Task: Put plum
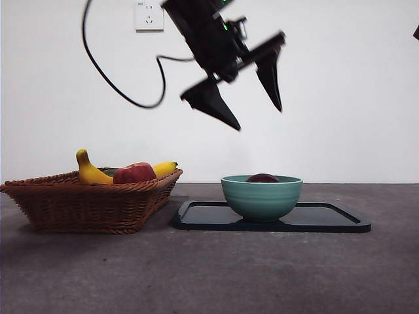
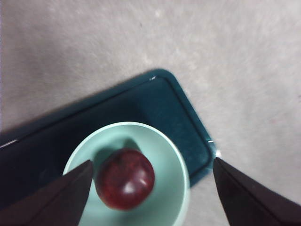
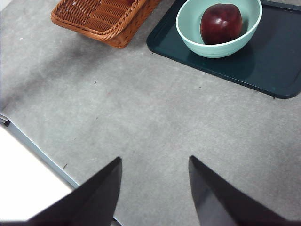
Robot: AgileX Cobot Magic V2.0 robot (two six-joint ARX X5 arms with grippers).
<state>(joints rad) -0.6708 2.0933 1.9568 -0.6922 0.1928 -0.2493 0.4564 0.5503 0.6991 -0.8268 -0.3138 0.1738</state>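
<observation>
The dark maroon plum [image 2: 125, 178] [image 3: 221, 22] lies inside the pale green bowl [image 1: 262, 196] [image 2: 174, 155] [image 3: 207, 48]; only its top [image 1: 262, 178] peeks over the rim in the front view. The bowl stands on a dark tray [image 1: 327, 219] [image 2: 164, 103] [image 3: 273, 61]. My left gripper [image 1: 255, 108] [image 2: 150, 181] hangs open and empty, well above the bowl. My right gripper [image 3: 155, 188] stands open over bare table, away from the bowl, with nothing between its fingers.
A wicker basket [image 1: 85, 203] [image 3: 101, 21] left of the tray holds a banana [image 1: 91, 171] and a red apple [image 1: 134, 173]. A black cable [image 1: 111, 85] hangs from the left arm. The table's edge [image 3: 28, 146] shows in the right wrist view.
</observation>
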